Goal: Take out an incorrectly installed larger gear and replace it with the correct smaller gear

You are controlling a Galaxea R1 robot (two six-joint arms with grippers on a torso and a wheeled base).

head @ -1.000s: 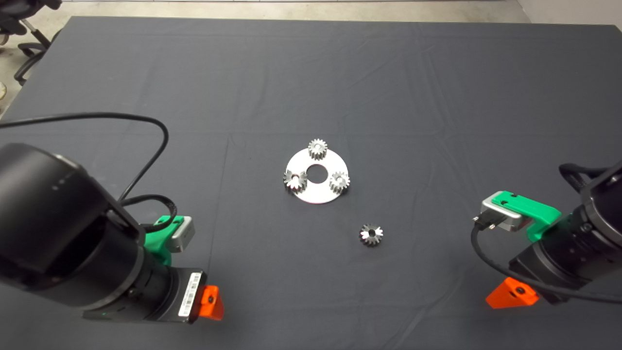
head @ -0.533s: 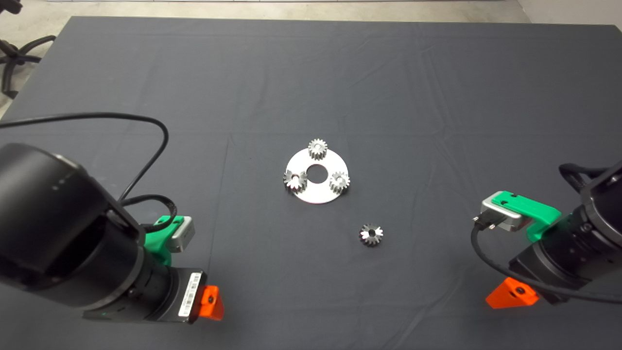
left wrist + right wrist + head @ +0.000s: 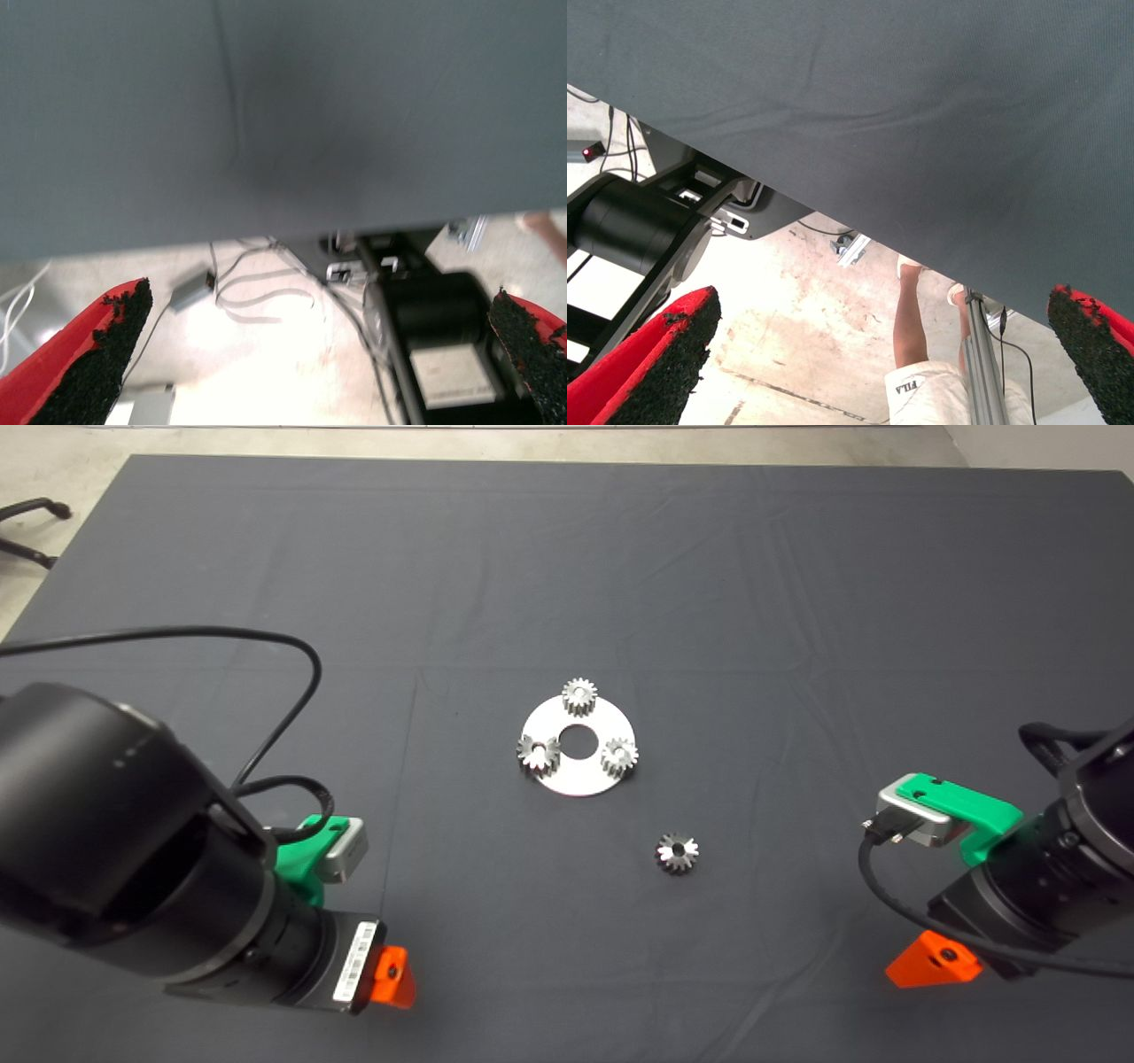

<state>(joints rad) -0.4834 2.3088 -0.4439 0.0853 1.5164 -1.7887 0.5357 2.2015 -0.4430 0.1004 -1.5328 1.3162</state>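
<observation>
A wide dark-grey cloth mat covers the table and fills most of the head view. Two bulky black robot arms come in at the lower corners. The left gripper hangs at the lower left of the frame over the near edge of the mat, its red black-padded fingers spread wide with nothing between them. The right gripper sits at the lower right, its fingers likewise held wide apart and empty. Past the mat's edge, its wrist view shows a person's bare leg on the pale floor. Just left of the frame's centre lies a flat white round disc with a central hole. It carries three small steel spur gears near its rim. The larger gear sits at its left edge and looks slightly wider than the two paler ones. The smaller gear, dark-faced and shiny, lies alone on the mat, down and to the right of the disc, apart from it.
</observation>
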